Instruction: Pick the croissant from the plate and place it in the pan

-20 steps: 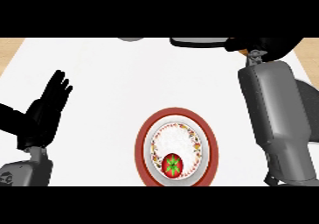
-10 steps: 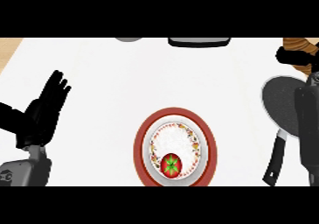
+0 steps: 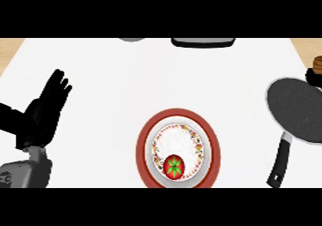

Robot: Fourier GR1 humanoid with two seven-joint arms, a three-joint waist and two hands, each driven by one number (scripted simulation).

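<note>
The brown croissant [image 3: 320, 65] shows only in part at the far right edge, just above the pan's rim. Black fingers of my right hand [image 3: 314, 78] curl round its lower side; the remainder of that hand is cut off by the edge. The black pan [image 3: 300, 110] lies at the right with nothing in it, its handle [image 3: 279, 163] pointing toward me. The red-rimmed plate [image 3: 145, 145] sits at the centre front with a red and green item [image 3: 174, 165] on its near part. My left hand [image 3: 39, 117] rests open at the left, fingers up.
A grey and black appliance [image 3: 202, 42] and a small grey object [image 3: 129, 39] sit at the counter's far edge. Wooden surface [image 3: 7, 48] shows past the white counter's far corners.
My right forearm has swung out past the right edge, uncovering the pan. The croissant went with the hand to the far right. The left hand and the plate have not moved.
</note>
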